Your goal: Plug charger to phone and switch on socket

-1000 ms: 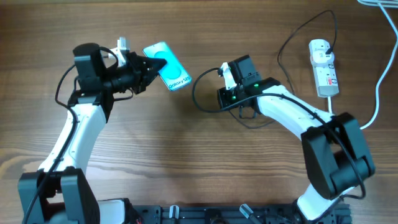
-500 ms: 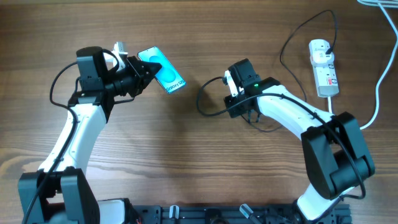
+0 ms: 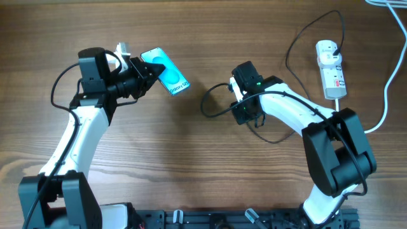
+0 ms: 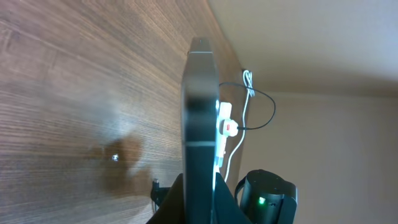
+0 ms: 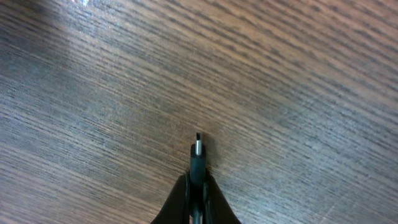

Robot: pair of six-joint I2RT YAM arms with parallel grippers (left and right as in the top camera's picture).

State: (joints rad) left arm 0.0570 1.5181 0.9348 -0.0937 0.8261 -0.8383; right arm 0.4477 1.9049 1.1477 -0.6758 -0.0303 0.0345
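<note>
My left gripper (image 3: 147, 72) is shut on the phone (image 3: 166, 71), a light-blue smartphone held tilted above the table at upper left. In the left wrist view the phone (image 4: 200, 118) shows edge-on between the fingers (image 4: 199, 196). My right gripper (image 3: 240, 108) is shut on the charger plug (image 5: 197, 157), whose metallic tip points away over bare wood. The thin black charger cable (image 3: 213, 109) curves below and right of the right gripper and runs up to the white adapter (image 3: 327, 49) on the socket (image 3: 332, 71), a white power strip at upper right.
The socket's thick white cord (image 3: 389, 76) runs along the right edge of the table. The wooden table (image 3: 191, 159) lies open between the arms. The right arm's wrist (image 4: 267, 199) shows in the left wrist view.
The left gripper lowered the phone slightly and to the left. The right gripper moved right and turned with the plug, and the cable loop shifted with it.
</note>
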